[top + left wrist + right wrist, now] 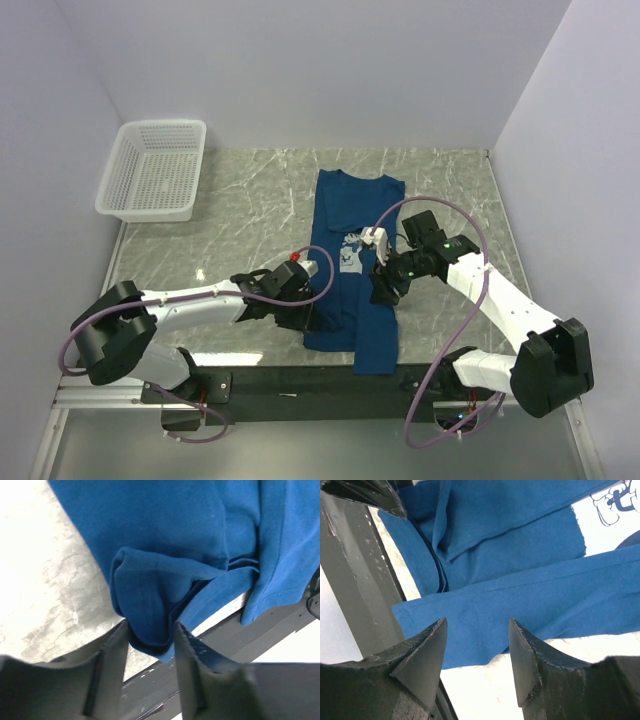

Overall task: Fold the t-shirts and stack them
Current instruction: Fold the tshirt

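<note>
The dark blue t-shirt [345, 205] lies lengthwise on the marble table [240, 200], its sides folded inward and its pale cartoon print [349, 252] partly showing. The near hem hangs over the table's front edge. My left gripper [300, 318] is at the shirt's near left corner. In the left wrist view it [151, 630] is closing on a bunched fold of the shirt [175, 530]. My right gripper [383, 292] is over the shirt's right edge. In the right wrist view it [477, 622] is open and empty just above the cloth [520, 550].
A white plastic mesh basket [148, 208] stands at the far left of the table. A dark rail [290, 380] runs along the near edge under the hem. Walls close in the left, back and right sides.
</note>
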Motion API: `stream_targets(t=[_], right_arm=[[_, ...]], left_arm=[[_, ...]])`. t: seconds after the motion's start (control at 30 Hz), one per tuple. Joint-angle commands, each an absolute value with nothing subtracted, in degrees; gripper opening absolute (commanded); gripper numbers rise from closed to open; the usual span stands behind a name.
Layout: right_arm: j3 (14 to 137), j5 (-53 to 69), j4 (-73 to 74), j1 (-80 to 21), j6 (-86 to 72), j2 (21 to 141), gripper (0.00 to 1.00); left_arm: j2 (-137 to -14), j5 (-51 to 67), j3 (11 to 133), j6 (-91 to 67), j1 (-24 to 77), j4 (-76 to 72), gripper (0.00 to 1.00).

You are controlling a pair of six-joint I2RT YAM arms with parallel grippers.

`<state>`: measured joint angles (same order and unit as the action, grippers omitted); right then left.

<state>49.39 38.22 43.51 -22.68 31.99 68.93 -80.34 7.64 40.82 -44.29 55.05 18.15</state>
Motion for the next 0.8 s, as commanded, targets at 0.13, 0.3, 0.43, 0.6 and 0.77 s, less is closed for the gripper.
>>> stream_targets(t=[0.13, 0.3, 0.43, 0.6, 0.77], right_arm=[[49.5, 40.7, 41.9, -21.8, 31.6, 67.9, 0.59], [49.5, 41.2, 42.4, -21.5, 32.0, 67.5, 0.58], [49.6, 41.5, 42.6, -21.2, 32.5, 67.6, 0.58], [50.1, 42.0, 42.8, -21.0, 32.7, 68.1, 0.58], [50.1, 42.0, 43.4, -20.9, 33.4, 68.7, 0.58]], left_arm=[[-76.8, 11.5, 40.1, -43.8, 55.0, 12.8, 0.14], [-74.9, 18.8, 38.2, -41.0, 55.2, 10.6, 0.01], [-70.0, 24.3, 36.7, -38.0, 56.4, 10.8, 0.01], [-70.7, 33.8, 34.2, -37.1, 58.7, 14.1, 0.25], [-72.8, 37.7, 32.2, -39.1, 63.3, 12.6, 0.52]])
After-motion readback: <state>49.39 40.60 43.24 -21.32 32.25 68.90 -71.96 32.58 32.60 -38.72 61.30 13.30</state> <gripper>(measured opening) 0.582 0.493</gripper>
